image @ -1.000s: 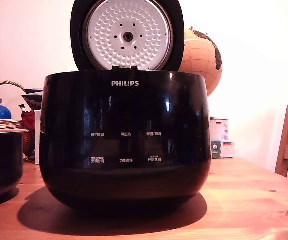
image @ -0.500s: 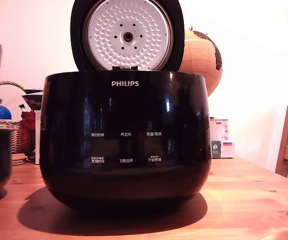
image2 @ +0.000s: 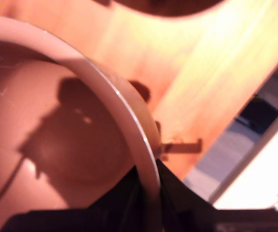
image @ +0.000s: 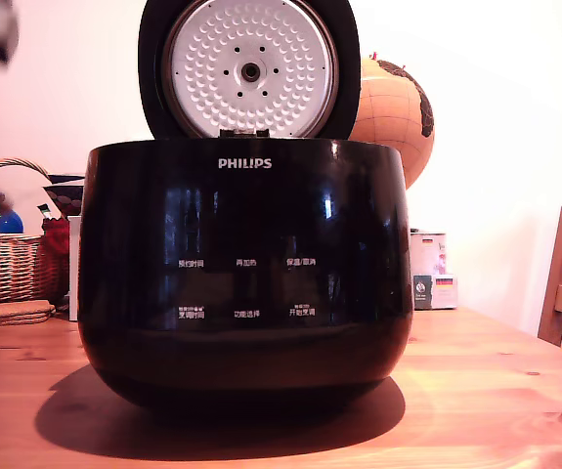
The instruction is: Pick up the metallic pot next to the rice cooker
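Gripper (image2: 148, 186) clamped on rim of metallic pot (image2: 66, 130), one finger inside, one outside; pot raised off table (image: 496, 381), only dark sliver visible at exterior view's left edge; rice cooker (image: 244, 274) mid-table, lid open

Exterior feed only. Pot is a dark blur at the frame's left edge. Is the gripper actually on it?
Observer: Yes. The wrist view shows the gripper shut on the metallic pot, one finger inside its pale rim and one outside.
Operator: Anything inside the pot?
Observer: Nothing visible in the part shown, just bare inner wall with the gripper's shadow on it. The wooden table shows beyond the rim.
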Controlling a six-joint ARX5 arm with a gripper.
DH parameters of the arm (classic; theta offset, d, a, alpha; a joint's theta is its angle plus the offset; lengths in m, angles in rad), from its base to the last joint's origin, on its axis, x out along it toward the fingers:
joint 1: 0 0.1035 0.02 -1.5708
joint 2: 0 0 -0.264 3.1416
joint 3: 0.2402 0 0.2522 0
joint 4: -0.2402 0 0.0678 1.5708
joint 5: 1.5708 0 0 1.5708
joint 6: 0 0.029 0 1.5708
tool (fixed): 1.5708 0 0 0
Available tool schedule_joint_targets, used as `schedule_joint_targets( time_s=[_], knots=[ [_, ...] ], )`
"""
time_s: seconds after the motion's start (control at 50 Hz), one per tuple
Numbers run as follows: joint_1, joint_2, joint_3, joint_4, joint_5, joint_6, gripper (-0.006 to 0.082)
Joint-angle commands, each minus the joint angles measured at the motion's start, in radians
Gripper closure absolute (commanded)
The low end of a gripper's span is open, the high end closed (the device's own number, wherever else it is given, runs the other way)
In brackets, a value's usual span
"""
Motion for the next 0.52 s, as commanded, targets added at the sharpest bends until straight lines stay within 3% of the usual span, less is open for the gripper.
schedule_joint_targets(
  time_s=[0.0, 0.5],
  knots=[
    [-0.021, -0.029, 0.037, 0.006, -0.008, -0.014, 0.0788],
    [-0.038, -0.133, 0.077, 0.004, -0.019, -0.051, 0.0788]
  ],
)
